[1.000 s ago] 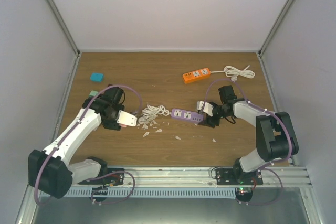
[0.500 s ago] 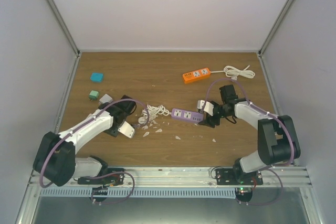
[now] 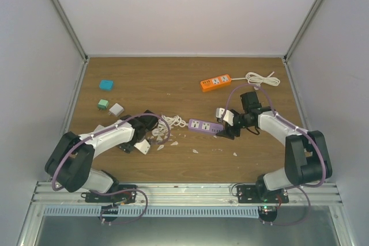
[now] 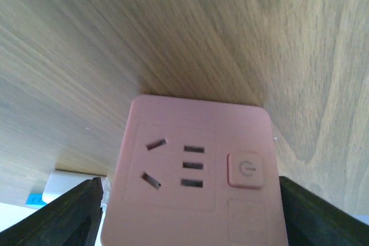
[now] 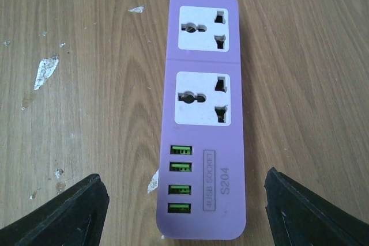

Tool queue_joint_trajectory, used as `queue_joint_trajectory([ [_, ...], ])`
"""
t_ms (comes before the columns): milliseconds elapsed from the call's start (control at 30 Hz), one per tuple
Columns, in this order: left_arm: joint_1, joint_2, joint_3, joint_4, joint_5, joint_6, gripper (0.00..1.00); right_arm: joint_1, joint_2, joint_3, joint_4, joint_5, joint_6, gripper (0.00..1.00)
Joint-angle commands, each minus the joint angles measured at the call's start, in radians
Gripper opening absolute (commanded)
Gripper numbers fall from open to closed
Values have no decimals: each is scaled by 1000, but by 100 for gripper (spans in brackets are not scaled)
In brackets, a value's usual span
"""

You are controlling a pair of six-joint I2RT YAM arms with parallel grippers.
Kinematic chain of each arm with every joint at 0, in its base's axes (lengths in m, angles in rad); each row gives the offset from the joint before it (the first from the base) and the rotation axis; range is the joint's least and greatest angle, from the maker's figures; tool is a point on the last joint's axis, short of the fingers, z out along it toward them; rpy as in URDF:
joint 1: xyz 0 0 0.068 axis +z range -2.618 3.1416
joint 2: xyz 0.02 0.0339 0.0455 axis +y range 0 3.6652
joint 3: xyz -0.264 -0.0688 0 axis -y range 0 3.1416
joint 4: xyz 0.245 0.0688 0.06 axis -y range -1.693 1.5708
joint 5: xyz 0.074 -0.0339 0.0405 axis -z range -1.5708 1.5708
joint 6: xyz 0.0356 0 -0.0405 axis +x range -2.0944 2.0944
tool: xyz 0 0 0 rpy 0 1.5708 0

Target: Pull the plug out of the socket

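Left gripper (image 4: pixel 190 214) released a pink square plastic socket block (image 4: pixel 196 159).
Right gripper (image 5: pixel 187 211) stood wide-jawed astride the USB end of a purple plastic power strip (image 5: pixel 204 113).

In the left wrist view the pink socket block (image 4: pixel 193 159) runs off the bottom edge, its second button outline too faint to read. The left gripper (image 4: pixel 193 226) shows only as dark wedges clipped at both lower corners, and a white-and-blue scrap (image 4: pixel 55 185) at lower left is too cropped to name. In the right wrist view the top edge cuts the purple power strip (image 5: pixel 202 113) cable, and the right gripper (image 5: pixel 187 211) is clipped at the lower corners. Overhead, at centre left, the coiled white cable (image 3: pixel 168 123) is partly covered, and the pale flecks (image 3: pixel 195 151) are too small to identify.
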Motion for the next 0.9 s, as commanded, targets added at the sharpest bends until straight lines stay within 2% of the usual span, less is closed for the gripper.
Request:
queue_joint_trajectory([
  [0, -29, 16, 12, -15, 13, -56, 83, 19, -3, 30, 4, -14, 28, 76],
  [233, -37, 6, 153, -114, 150, -158, 99, 84, 23, 79, 18, 2, 74, 76],
  [333, -36, -18, 200, -110, 199, -206, 99, 121, 46, 95, 24, 32, 82, 76],
  [533, -30, -71, 209, 11, 223, -270, 99, 209, 103, 136, 51, 107, 110, 76],
  [700, 0, -94, 272, 17, 317, -351, 99, 260, 176, 192, 43, 159, 125, 76],
  [867, 19, -148, 232, 41, 374, -361, 99, 309, 233, 249, 41, 190, 145, 76],
])
